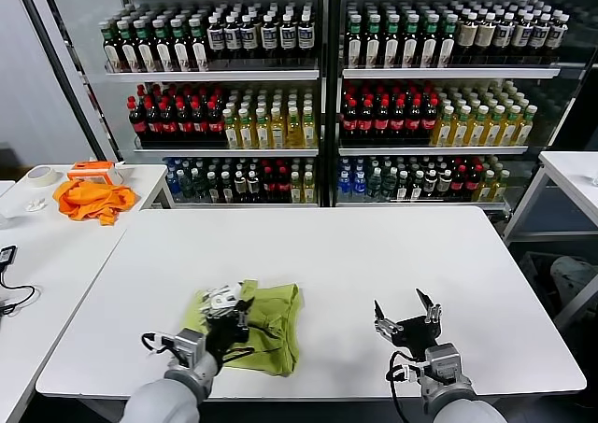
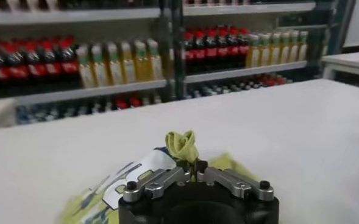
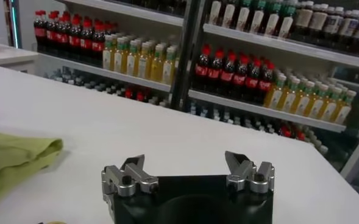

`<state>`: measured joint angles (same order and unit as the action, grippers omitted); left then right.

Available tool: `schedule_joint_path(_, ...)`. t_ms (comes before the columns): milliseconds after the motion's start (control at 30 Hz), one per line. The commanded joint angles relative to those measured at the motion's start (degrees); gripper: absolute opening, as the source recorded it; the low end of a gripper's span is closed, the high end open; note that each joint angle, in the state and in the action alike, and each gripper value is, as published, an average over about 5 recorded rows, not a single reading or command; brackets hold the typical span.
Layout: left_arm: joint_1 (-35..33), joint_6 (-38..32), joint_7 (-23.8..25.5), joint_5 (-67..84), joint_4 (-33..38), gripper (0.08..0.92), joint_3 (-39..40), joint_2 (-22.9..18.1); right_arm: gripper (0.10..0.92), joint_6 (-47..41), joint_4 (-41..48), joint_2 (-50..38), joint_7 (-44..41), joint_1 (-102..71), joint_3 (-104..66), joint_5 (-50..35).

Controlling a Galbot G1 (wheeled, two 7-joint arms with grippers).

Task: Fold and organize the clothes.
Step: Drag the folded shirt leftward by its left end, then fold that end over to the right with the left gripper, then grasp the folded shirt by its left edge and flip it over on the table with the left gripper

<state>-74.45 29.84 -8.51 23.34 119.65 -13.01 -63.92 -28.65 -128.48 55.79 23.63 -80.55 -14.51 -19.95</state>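
- From the head view, I have the T-shirt [image 1: 266, 325] bunched into a rough, partly folded heap near the front edge of the white table [image 1: 374, 255], on my left half. Its plain green side faces up over most of it, and a patch of the white-and-dark print shows at the heap's left edge.
- My left gripper [image 1: 227, 313] holds that printed edge up off the table, pinched shut on the fabric. I judge I am holding a hem or corner there so I can drag it across for the next fold.
- My right gripper [image 1: 404, 318] hangs over bare table, well apart from the shirt, jaws spread wide and holding nothing. It is waiting its turn.
- An orange cloth [image 1: 92, 199] lies on the side table [image 1: 56, 255] to the far left, beside a roll of tape [image 1: 40, 175]. It is not part of this job.
- In the left wrist view, the left gripper [image 2: 194, 169] is clamped tight, and a small tuft of the T-shirt [image 2: 182, 144] sticks up past the tips. The grip is on a thin pinch of cloth, which I judge could slip if I pull fast.
- In the right wrist view, the right gripper [image 3: 188, 167] stands fully apart over the bare tabletop, with an edge of the T-shirt [image 3: 14, 158] lying off to one side, untouched.
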Motion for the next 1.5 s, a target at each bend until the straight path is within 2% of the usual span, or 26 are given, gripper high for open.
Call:
schedule_joint_path(33, 4.9, 1.8, -0.8, 4.8, -2.7, 0.104, 6.1, -3.7, 0.823, 0.2, 0.2, 0.1, 0.1, -0.1, -0.2, 0.0)
schedule_joint_path(367, 7.7, 3.2, -2.1, 5.6, -7.5, 0.104, 7.4, -6.0, 0.823, 0.5, 1.0, 0.4, 0.1, -0.1, -0.2, 0.1)
schedule_joint_path(500, 7.7, -0.2, -0.6, 12.7, -7.3, 0.125, 6.8, -7.1, 0.823, 0.4, 0.9, 0.3, 0.0, 0.3, -0.1, 0.0)
schedule_joint_path(633, 7.9, -7.4, 5.7, 15.0, -4.2, 0.222, 3.3, -8.0, 0.823, 0.3, 1.0, 0.0, 0.0, 1.1, 0.0, -0.1)
schedule_joint_path(700, 8.3, -8.4, 6.4, 15.5, -2.2, 0.282, 0.1, -7.4, 0.823, 0.3, 1.0, -0.2, -0.1, 1.6, 0.1, -0.2)
schedule_joint_path(800, 7.2, -9.8, 6.9, 13.2, -1.0, 0.369, -6.6, -3.2, 0.823, 0.3, 1.0, -0.7, -0.2, 2.6, 0.1, -0.4)
schedule_joint_path(900, 3.3, -9.2, 7.0, 5.4, -3.1, 0.456, -13.6, 1.3, 0.823, 0.3, 1.1, -0.6, -0.4, 3.6, 0.0, -0.6)
schedule_joint_path(1000, -1.8, -6.2, 4.6, -0.1, -5.4, 0.542, -17.3, 3.2, 0.823, 0.4, 1.3, -0.3, -0.7, 4.0, 0.1, -0.6)
schedule_joint_path(1133, -6.3, -5.1, 2.6, -3.2, -7.0, 0.655, -18.1, 2.6, 0.823, 0.6, 1.8, 0.0, -1.1, 4.2, 0.2, -0.5)
schedule_joint_path(1300, -6.9, -3.8, 1.8, -2.6, -7.9, 0.788, -17.2, 1.1, 0.823, 0.7, 2.1, -0.2, -1.3, 4.4, 0.4, -0.4)
schedule_joint_path(1500, -6.4, -3.5, 1.9, 1.4, -8.7, 0.822, -15.2, -0.7, 0.823, 0.7, 2.3, -0.2, -1.3, 4.3, 0.5, -0.4)
